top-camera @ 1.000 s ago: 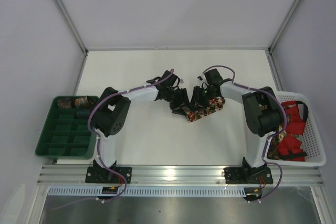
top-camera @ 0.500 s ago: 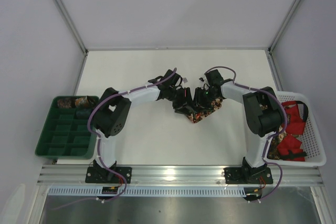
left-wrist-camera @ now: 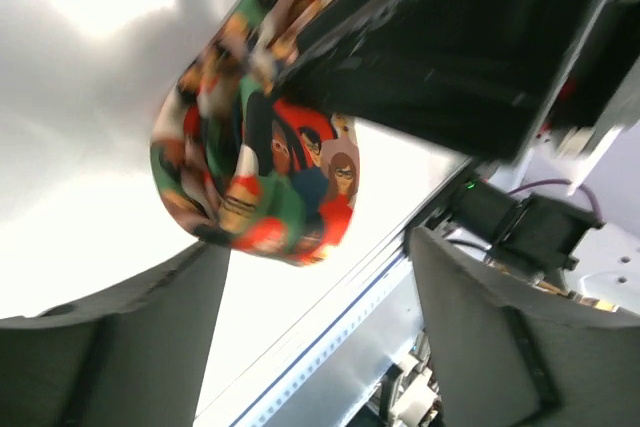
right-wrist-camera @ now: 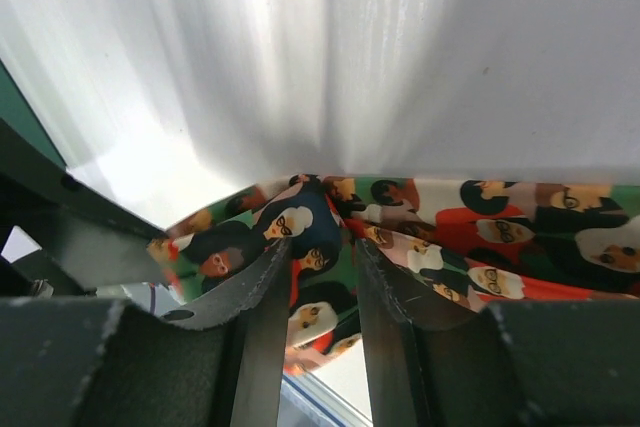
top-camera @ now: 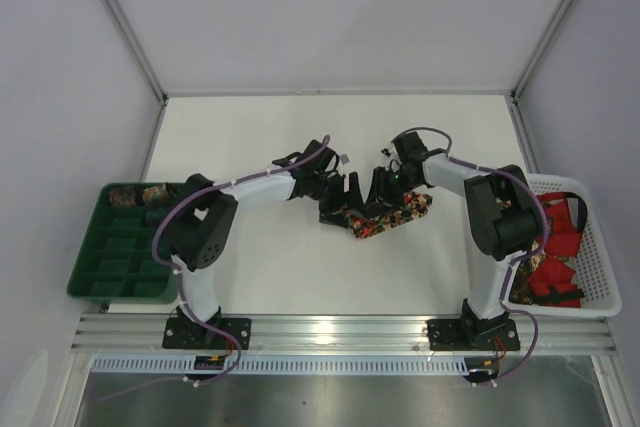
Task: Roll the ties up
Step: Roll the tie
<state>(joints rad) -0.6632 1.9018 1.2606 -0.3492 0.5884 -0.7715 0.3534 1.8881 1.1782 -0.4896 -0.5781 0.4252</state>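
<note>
Centrally, on the broad white table (top-camera: 300, 137), two arms meet over one job. To the right, the white slatted plastic basket (top-camera: 600, 292) holds a heap of red and dark unrolled ties (top-camera: 555, 247). To the left, the dark green compartment tray (top-camera: 100, 282) carries finished rolls (top-camera: 140, 194) in its back row. The left gripper (top-camera: 343, 209) stands with jaws spread wide, clamping nothing, the wound end hanging just ahead of its fingers. The right gripper (top-camera: 386, 203) stands part open over the narrow fabric necktie (top-camera: 400, 215), printed with cartoon faces on green, red and dark ground, its jaws apart around a fold of cloth. The tie lies at mid-table between the two grippers, one end wound into a loose coil (left-wrist-camera: 260, 177), the rest trailing flat toward the right arm. The risk sits in that coil: with no pinch holding it, the smooth layers may spring apart or telescope sideways. A tug from the right arm could drag the tail and slacken the winding. A left-jaw closure off-centre might crush the coil rather than steady it.
</note>
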